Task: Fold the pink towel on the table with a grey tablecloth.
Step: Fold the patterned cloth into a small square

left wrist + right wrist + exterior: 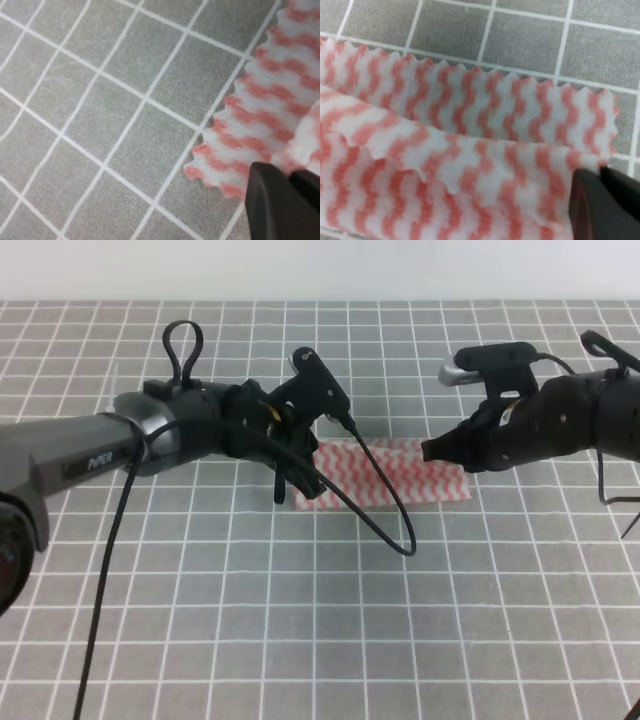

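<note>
Cloth this thin will behave limp and nearly weightless: the pink towel (385,472) lies as a long folded band on the table with a grey tablecloth (300,620), and the right wrist view shows one scalloped layer lapped loosely over another (470,145), so it bends anywhere and keeps no shape of its own. The left gripper (297,483) sits at the towel's left end; in the left wrist view its dark fingers (280,200) are drawn close together with an upturned pink edge (307,135) against them, and it looks pinched on that corner. The right gripper (440,451) is at the towel's right end, its fingers (605,205) narrow at the hem, though I cannot tell whether cloth is between them. Corners and hems are the sensible places to take hold, both layers together, since a single layer would probably peel away and the soft weave could slide on the tablecloth.
</note>
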Controlling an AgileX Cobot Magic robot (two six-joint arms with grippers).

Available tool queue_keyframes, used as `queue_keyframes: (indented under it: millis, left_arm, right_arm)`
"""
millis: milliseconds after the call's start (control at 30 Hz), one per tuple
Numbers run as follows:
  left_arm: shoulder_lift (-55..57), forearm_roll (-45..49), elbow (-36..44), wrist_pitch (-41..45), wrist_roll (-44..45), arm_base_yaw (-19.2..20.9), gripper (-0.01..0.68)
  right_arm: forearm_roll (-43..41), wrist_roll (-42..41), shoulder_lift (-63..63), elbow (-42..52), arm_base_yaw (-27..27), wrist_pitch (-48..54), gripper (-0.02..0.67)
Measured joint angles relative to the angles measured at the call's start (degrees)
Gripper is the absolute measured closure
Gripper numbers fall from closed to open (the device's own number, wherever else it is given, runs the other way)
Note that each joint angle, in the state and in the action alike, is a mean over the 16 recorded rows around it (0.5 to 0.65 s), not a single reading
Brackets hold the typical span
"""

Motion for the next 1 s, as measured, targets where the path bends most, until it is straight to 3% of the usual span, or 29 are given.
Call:
queue_keyframes:
  millis: [1000]
  left_arm:
    - [1.31, -0.17, -0.62, -1.41, -0.15, 0.0, 0.674]
  right_arm:
    - [0.81, 0.0, 0.03, -0.06, -1.66, -2.39, 0.665]
